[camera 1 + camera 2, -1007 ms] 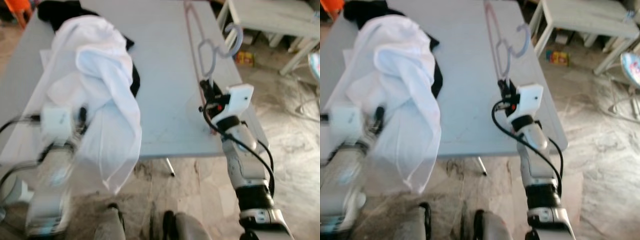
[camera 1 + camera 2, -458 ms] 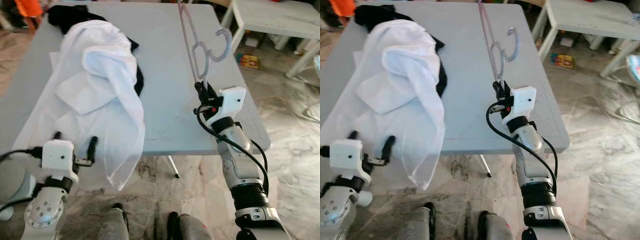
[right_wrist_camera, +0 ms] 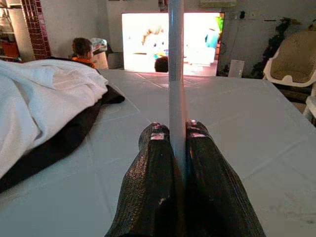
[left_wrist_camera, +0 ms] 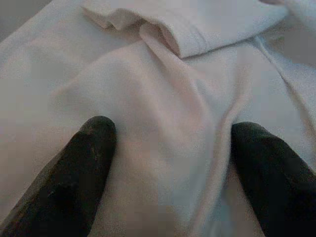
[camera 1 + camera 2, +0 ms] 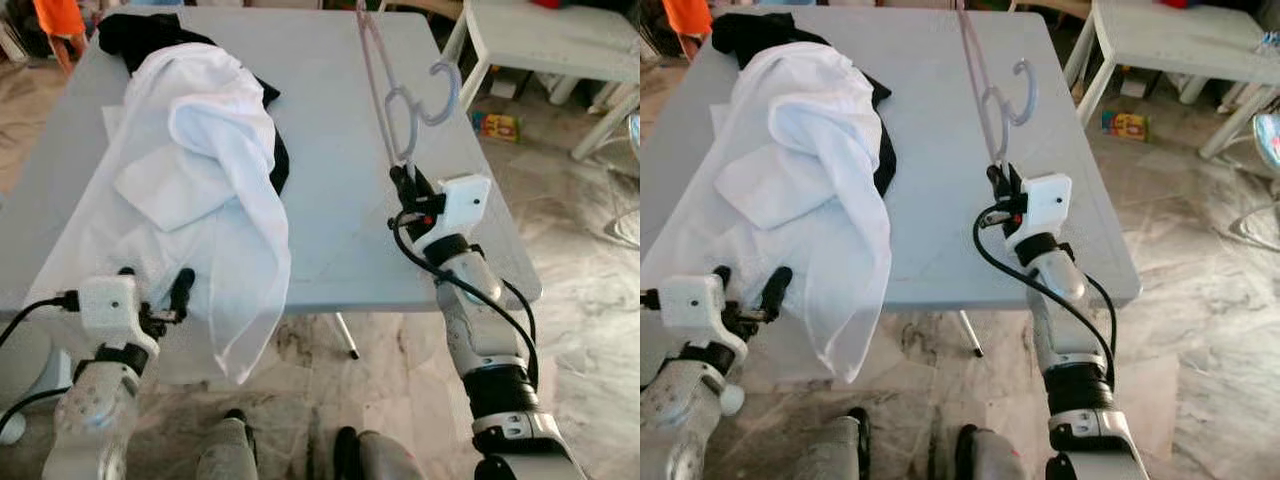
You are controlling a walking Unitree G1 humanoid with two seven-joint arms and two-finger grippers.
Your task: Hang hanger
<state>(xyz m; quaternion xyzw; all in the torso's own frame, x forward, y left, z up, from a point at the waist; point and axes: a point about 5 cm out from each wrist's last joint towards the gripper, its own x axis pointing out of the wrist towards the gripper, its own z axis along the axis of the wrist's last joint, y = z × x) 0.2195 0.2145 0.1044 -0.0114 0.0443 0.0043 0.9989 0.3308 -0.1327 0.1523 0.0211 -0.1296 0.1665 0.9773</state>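
In the head views, the right pincer (image 5: pixel 402 180) gripped the grey hanger (image 5: pixel 398 95), holding it upright over the right side of the grey surface (image 5: pixel 330 200), much as half a second before. The left pincer (image 5: pixel 155 295) had steadied from its blurred swing.

Its wrist view showed both fingers (image 4: pixel 89 163) spread over the white shirt (image 4: pixel 163 89), likely next onto the hanger.

The right wrist view showed its fingers (image 3: pixel 153 192) clamped on the hanger's stem.

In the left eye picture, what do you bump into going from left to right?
Left gripper → white cloth → hanger → right gripper → white bench.
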